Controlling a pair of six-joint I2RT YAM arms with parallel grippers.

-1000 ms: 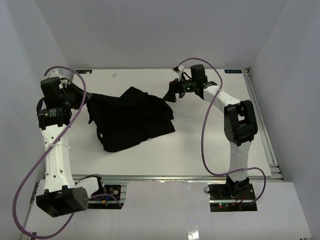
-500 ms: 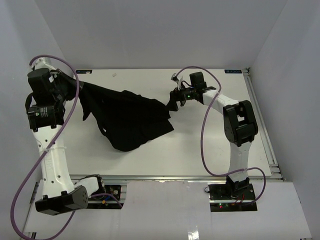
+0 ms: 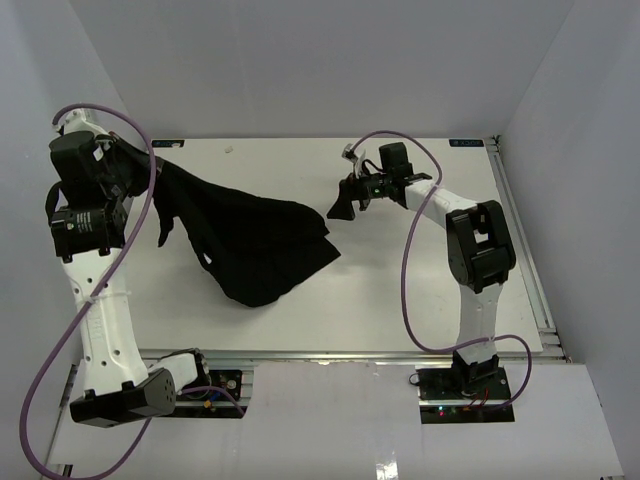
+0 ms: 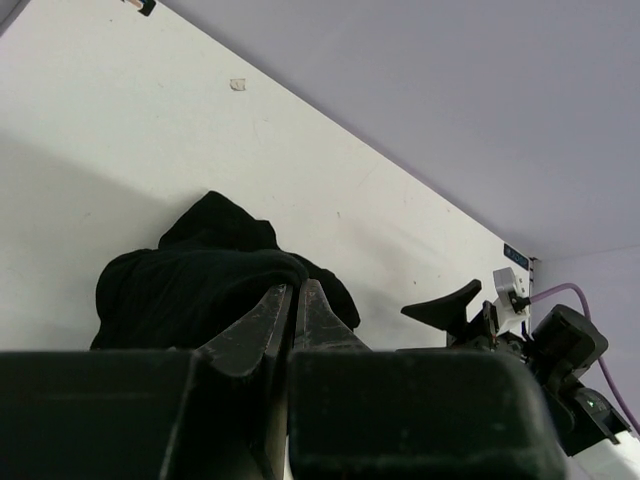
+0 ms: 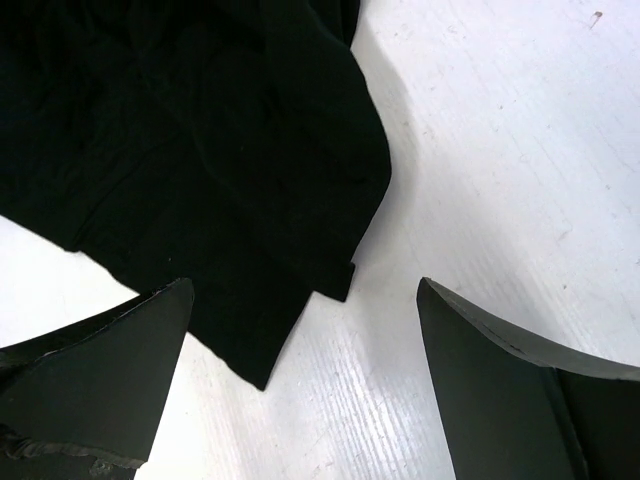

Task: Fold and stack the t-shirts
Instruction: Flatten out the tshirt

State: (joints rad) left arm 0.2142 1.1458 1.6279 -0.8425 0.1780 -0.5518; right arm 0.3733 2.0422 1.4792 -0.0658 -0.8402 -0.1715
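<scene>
The black t-shirt [image 3: 255, 235] hangs from my left gripper [image 3: 140, 165] at the far left and drapes down onto the white table [image 3: 400, 290], its lower part crumpled. In the left wrist view the left gripper [image 4: 292, 288] is shut on a fold of the shirt [image 4: 190, 290]. My right gripper [image 3: 343, 203] is open and empty just right of the shirt's right edge, not touching it. In the right wrist view the open gripper [image 5: 305, 290] hovers over the table with the shirt's corner [image 5: 200, 150] lying flat between and beyond the fingers.
The white table has a metal rail [image 3: 520, 240] along its right edge and white enclosure walls [image 3: 300, 60] behind and at the sides. A small white speck [image 3: 229, 148] lies near the far edge.
My left gripper has risen and drawn the shirt up and to the left. My right gripper has stayed open and moved down a little.
</scene>
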